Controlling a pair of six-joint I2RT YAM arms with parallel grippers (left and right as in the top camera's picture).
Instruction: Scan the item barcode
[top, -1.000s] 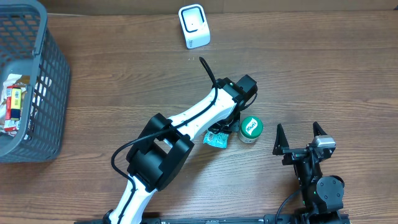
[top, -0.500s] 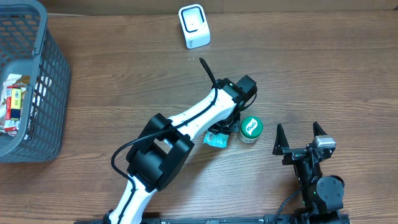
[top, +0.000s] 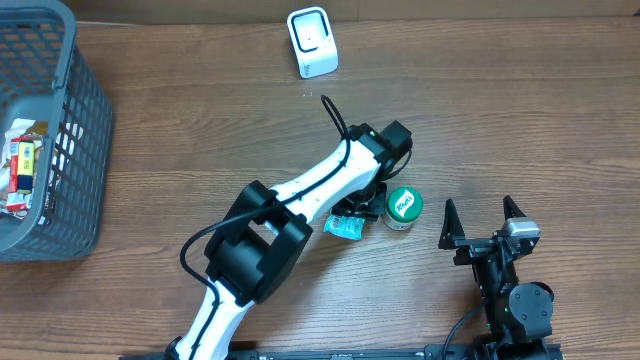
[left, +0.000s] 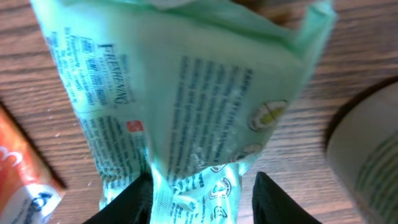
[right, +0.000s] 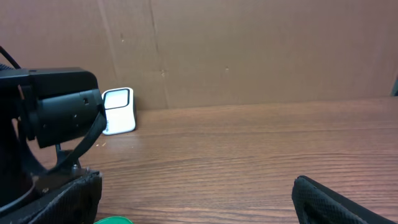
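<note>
A pale green wipes packet (left: 186, 99) with small print lies on the wooden table, and it fills the left wrist view. I make out no barcode on it. My left gripper (left: 202, 186) stands over its near end with the jaws open. The left finger touches the wrapper and the right finger (left: 277, 199) stands clear of it. In the overhead view the packet (top: 346, 227) pokes out below the left gripper (top: 362, 207). The white scanner (top: 312, 41) stands at the far edge. My right gripper (top: 482, 222) rests open and empty near the front right.
A green-lidded round tub (top: 404, 206) sits just right of the packet, close to the left arm. An orange wrapper (left: 22, 168) lies left of the packet. A grey basket (top: 70, 150) with several items stands at the far left.
The left gripper's jaws have spread apart around the packet. The packet has shifted slightly towards the lower left. The right arm has not moved.
</note>
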